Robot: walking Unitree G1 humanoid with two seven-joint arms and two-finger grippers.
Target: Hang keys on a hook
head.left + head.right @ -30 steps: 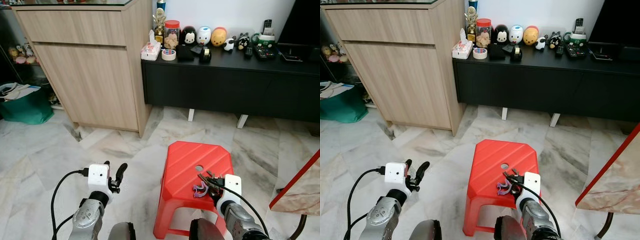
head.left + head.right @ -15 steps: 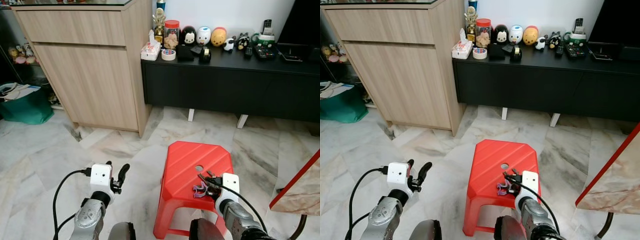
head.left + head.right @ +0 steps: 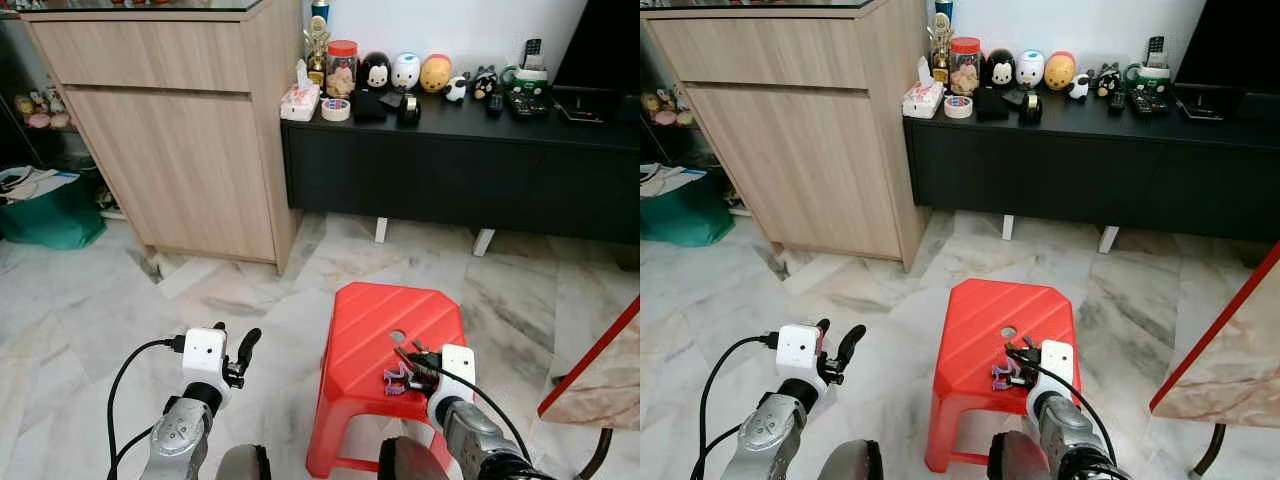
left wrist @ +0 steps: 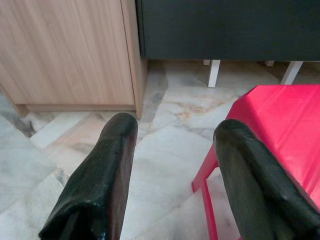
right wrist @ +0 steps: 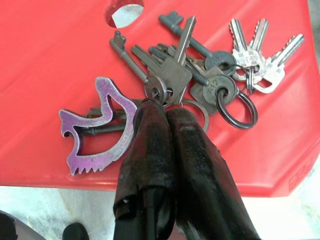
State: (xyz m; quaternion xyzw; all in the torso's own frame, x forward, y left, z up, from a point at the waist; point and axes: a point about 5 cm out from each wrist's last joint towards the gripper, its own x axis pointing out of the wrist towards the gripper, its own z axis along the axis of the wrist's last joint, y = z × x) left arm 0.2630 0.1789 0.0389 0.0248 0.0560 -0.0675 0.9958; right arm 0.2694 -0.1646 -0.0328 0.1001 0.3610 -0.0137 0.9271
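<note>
Over the red plastic stool (image 3: 395,335) the right gripper (image 5: 160,112) reaches low, its fingers pressed together on the bunch of keys (image 5: 200,75) lying on the seat, while the left gripper (image 3: 232,352) hovers beside the stool, fingers spread.

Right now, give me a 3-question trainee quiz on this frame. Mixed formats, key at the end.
1. True or false: the keys lie on top of the red stool.
2. Multiple choice: how do the right tool's fingers stand? A) spread wide above the stool B) pressed together at the key bunch C) wrapped around a stool leg
3. Fill in: the purple bird-shaped charm lies beside the keys, and the left tool hangs with its fingers ____ over the marble floor.

Key: 1 true; 2 B; 3 open
</note>
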